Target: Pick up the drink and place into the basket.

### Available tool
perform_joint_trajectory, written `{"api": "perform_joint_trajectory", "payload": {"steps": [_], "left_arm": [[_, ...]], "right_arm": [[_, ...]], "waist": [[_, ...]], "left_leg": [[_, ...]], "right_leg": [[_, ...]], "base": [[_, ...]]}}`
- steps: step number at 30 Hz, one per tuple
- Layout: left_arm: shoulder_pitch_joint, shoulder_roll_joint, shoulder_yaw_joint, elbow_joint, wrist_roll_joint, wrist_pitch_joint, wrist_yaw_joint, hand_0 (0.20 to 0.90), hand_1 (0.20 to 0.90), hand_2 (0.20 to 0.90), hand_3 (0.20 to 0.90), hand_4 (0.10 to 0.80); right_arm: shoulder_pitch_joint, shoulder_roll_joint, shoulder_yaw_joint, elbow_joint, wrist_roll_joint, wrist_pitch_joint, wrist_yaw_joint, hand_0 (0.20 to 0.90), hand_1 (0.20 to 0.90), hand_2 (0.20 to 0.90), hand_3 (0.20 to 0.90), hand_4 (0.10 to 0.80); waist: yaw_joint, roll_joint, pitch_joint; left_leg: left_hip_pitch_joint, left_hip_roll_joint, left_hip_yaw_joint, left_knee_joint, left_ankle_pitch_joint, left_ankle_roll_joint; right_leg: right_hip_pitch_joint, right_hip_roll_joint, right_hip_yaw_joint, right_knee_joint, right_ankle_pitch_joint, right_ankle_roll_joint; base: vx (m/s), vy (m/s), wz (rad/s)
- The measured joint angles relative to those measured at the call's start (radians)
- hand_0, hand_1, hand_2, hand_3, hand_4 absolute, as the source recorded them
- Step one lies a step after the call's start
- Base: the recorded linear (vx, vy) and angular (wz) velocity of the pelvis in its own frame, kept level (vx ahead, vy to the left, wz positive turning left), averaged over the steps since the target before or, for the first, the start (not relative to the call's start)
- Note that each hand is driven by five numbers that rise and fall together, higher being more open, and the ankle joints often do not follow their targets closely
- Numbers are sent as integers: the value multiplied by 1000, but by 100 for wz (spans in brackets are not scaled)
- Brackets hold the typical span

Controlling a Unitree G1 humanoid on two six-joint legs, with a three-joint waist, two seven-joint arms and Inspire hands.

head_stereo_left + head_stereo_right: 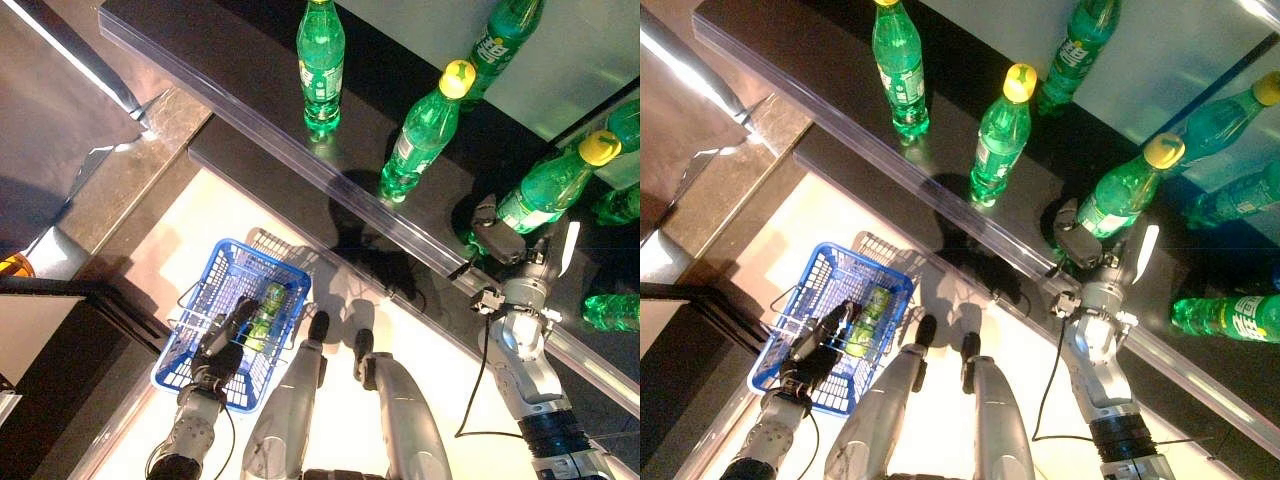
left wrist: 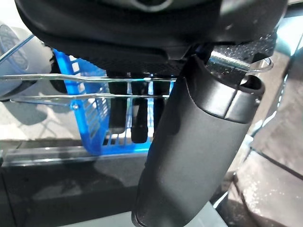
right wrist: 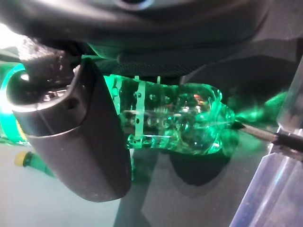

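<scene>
Dark glossy shelf (image 1: pixel 250 75) with a clear plastic front lip (image 1: pixel 330 185) runs across the top of the head views; pale floor (image 1: pixel 440 380) below it, a dark counter (image 1: pixel 60 340) at lower left.

Green drink bottles stand apart along the shelf: one with a yellow cap (image 1: pixel 321 65) at the back left, one yellow-capped (image 1: pixel 425 130) in the middle, another (image 1: pixel 505 35) behind it near the back panel. One more bottle lies on its side (image 1: pixel 1230 318) at far right. The lip sits between the robot and the bottles.

Target drink bottle (image 1: pixel 550 185), yellow cap, stands at the shelf front on the right. Right hand (image 1: pixel 500 240) is wrapped around its lower body; in the right wrist view the thumb (image 3: pixel 80 137) presses one side of the ribbed base (image 3: pixel 175 123), fingers curled behind it. Bottle base is still at shelf level.

Blue wire basket (image 1: pixel 200 300) hangs over the floor at lower left. Left hand (image 1: pixel 222 345) is curled round its metal handle (image 2: pixel 85 87). A green can (image 1: pixel 266 310) lies inside the basket, beside the left hand.
</scene>
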State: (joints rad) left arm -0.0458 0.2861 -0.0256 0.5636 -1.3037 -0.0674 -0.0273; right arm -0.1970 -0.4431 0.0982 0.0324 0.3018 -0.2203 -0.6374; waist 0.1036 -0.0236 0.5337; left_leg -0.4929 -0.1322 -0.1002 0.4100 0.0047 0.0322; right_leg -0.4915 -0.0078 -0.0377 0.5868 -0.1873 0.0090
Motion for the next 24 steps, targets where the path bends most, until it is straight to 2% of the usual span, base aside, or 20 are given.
{"api": "perform_joint_trajectory", "payload": {"steps": [6, 11, 14, 19, 24], "left_arm": [[26, -1, 3, -2, 0, 14, 0, 300, 300, 300, 200, 100], [126, -6, 56, -55, 1, 41, -3, 300, 300, 300, 200, 100], [159, -11, 79, -82, 3, 50, -3, 300, 300, 300, 200, 100], [164, -12, 89, -116, 10, 54, -3, 300, 300, 300, 200, 100], [161, -15, 88, -116, 25, 55, -1, 300, 300, 300, 200, 100]], "right_arm": [[93, -6, -5, -40, -104, 26, 24, 300, 300, 300, 200, 100], [283, -33, -19, -190, -219, 35, 139, 300, 300, 300, 200, 100], [330, -53, -42, -250, -275, 35, 186, 300, 300, 300, 200, 100], [334, -110, -86, -270, -298, 25, 210, 300, 300, 300, 200, 100], [296, -111, -97, -279, -239, 6, 291, 300, 300, 300, 200, 100]], "waist": [[-3, -2, 4], [-38, -12, 3], [-55, -16, 1], [-57, -25, -5], [-59, -32, -9]], "left_leg": [[44, -6, 9, -13, -3, 5], [167, -9, 10, -94, 0, 10], [238, -6, 8, -154, 2, 9], [322, 8, 7, -221, 27, 10], [409, 11, 6, -292, 50, 24]], "right_leg": [[37, -3, 21, -1, -3, 0], [146, -10, 40, -60, 0, 2], [206, -12, 44, -105, 7, 1], [288, -6, 39, -161, 12, -6], [361, -9, 41, -210, 12, -2]], "base": [[60, 46, -2], [23, 37, -6], [-12, 12, -7], [-57, 12, -1], [-77, 25, 0]]}}
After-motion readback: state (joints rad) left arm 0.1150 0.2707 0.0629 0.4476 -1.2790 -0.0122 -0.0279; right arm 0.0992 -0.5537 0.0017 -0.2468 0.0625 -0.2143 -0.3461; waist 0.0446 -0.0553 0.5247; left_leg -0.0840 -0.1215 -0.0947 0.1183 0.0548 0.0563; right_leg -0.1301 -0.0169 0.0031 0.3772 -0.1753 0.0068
